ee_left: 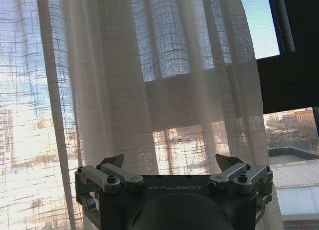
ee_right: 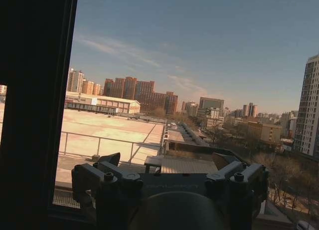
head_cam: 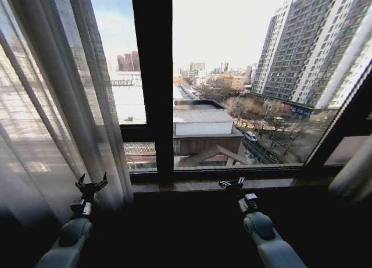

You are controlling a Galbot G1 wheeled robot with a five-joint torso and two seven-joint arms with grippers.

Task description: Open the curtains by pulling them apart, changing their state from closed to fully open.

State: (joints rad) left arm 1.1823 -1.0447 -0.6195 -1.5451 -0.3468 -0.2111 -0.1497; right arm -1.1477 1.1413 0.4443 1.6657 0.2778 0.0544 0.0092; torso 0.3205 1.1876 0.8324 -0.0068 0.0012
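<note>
The left panel of the sheer white curtains (head_cam: 52,105) hangs bunched at the left of the window. A bit of the right panel (head_cam: 356,176) is gathered at the far right. The glass between them is uncovered. My left gripper (head_cam: 93,179) is open, pointing forward just in front of the left panel's inner edge and holding nothing. In the left wrist view that pleated fabric (ee_left: 149,65) hangs beyond the open left gripper (ee_left: 169,162). My right gripper (head_cam: 231,182) is open and empty by the sill, away from both panels. The right wrist view has the right gripper (ee_right: 167,160) facing bare glass.
A thick dark window frame bar (head_cam: 152,76) stands upright between the two arms, with a dark sill (head_cam: 192,186) running below the glass. The same frame bar (ee_right: 30,100) is close beside the right gripper. City buildings lie outside.
</note>
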